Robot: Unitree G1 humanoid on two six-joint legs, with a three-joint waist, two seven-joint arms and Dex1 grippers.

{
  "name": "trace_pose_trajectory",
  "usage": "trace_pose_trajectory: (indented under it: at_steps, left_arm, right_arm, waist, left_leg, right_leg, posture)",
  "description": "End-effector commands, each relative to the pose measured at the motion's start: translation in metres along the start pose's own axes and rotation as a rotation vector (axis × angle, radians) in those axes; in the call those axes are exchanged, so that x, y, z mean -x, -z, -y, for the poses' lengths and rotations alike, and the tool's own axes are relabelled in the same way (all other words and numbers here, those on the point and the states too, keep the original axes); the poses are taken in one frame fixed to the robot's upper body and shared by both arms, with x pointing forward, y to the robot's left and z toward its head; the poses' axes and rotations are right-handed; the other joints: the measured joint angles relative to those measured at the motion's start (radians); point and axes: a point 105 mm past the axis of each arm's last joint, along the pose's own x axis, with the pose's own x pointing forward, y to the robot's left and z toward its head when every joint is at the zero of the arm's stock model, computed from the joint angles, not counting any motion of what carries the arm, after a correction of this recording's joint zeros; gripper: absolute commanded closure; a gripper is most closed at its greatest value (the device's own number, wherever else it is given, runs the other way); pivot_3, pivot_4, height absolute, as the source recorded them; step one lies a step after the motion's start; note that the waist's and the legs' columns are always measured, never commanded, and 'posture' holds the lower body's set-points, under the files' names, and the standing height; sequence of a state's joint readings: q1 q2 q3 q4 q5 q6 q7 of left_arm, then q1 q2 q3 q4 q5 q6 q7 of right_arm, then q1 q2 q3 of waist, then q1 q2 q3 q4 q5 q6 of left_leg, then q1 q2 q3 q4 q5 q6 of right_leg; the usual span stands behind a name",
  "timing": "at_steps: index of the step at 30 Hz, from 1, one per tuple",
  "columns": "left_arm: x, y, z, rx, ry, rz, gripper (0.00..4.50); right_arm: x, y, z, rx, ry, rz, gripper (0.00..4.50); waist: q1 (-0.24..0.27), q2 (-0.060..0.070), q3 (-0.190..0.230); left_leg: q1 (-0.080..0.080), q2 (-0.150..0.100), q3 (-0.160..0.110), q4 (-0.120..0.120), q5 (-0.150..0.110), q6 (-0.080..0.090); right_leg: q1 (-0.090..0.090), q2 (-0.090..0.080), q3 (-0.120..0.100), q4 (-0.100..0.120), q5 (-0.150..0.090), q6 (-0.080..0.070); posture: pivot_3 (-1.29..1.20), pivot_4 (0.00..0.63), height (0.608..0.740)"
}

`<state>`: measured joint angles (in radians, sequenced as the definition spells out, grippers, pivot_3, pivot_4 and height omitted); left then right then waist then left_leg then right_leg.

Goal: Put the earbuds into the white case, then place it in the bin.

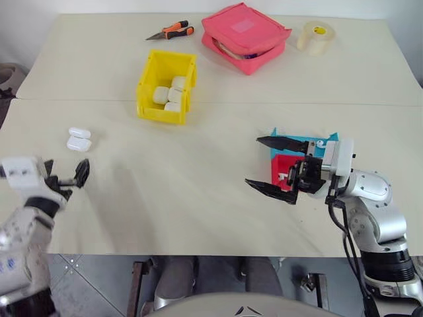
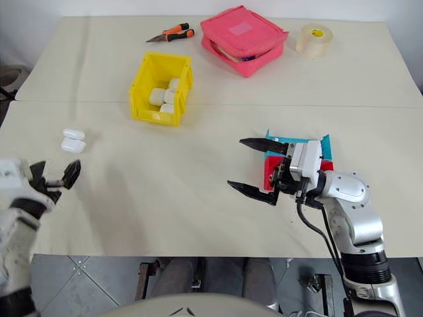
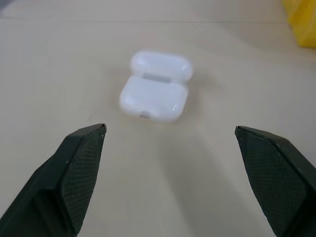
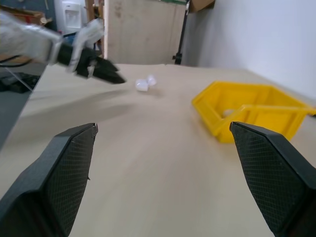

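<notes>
Two cream tables (image 1: 198,198) pushed edge to edge carry everything, and both arms hover above the near one with nothing held. Largest of the bystanders is the pink pouch (image 1: 245,36) far ahead of the right gripper (image 1: 272,165), with the tape roll (image 1: 314,37) beside it and the orange-handled pliers (image 1: 170,31) off to its other side; none of these crowd the work. Well ahead of both grippers sits the yellow bin (image 1: 166,86), already holding several white cases. Under and just behind the right gripper, whose fingers are spread wide and point across toward the other arm, lie a blue tray (image 1: 297,141) and a red tray (image 1: 284,165). The left gripper (image 1: 66,177), also spread wide and empty, aims at the white case (image 3: 155,85), which lies just ahead of it on bare tabletop with its lid flipped back. Earbuds cannot be made out. The step in hand looks like approaching the case; doing it well probably means coming in low and centred so the fingers straddle its body, not the lid. Nothing blocks that path.
</notes>
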<state>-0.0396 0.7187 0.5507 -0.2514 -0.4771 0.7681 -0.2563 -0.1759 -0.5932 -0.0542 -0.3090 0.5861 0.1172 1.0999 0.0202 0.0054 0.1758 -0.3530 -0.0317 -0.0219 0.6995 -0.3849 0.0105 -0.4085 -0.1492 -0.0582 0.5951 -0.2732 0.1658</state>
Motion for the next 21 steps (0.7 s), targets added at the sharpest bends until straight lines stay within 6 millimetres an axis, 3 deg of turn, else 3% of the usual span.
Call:
trace_pose_trajectory:
  at_steps: [1, 5, 10, 21]
  left_arm:
    - [-0.011, -0.001, -0.004, -0.017, 0.079, -0.146, 0.04]
    - [-0.031, -0.015, -0.013, -0.072, 0.111, -0.259, 0.04]
    - [-0.047, -0.018, -0.021, -0.138, 0.115, -0.379, 0.04]
    - [-0.050, -0.023, -0.026, -0.132, 0.122, -0.443, 0.04]
  right_arm:
    - [0.002, -0.008, 0.000, 0.019, 0.016, 0.020, 0.00]
    - [0.002, -0.005, -0.003, 0.007, 0.028, 0.016, 0.00]
    - [0.000, -0.006, -0.002, 0.020, 0.037, 0.016, 0.00]
    - [0.003, -0.007, -0.004, 0.026, 0.074, 0.006, 0.00]
  waist:
    - [-0.010, 0.000, 0.000]
    - [-0.022, 0.000, 0.000]
    - [-0.027, 0.000, 0.000]
    - [-0.024, 0.000, 0.000]
  left_leg:
    - [0.000, 0.000, 0.001, -0.001, 0.000, 0.000]
    - [0.000, 0.000, 0.002, -0.003, 0.000, 0.000]
    - [0.000, 0.000, 0.006, -0.002, 0.000, 0.000]
    - [-0.001, 0.000, 0.009, -0.001, 0.000, 0.000]
  right_leg:
    - [-0.001, 0.000, 0.000, 0.000, 0.000, 0.000]
    - [-0.003, 0.000, -0.003, 0.000, 0.000, 0.000]
    - [-0.003, 0.000, -0.005, 0.001, 0.000, 0.000]
    - [-0.003, 0.000, -0.007, 0.001, 0.000, 0.000]
  posture:
    - [0.00, 0.150, 0.740]
    - [0.00, 0.150, 0.740]
    - [0.00, 0.150, 0.740]
    - [0.00, 0.150, 0.740]
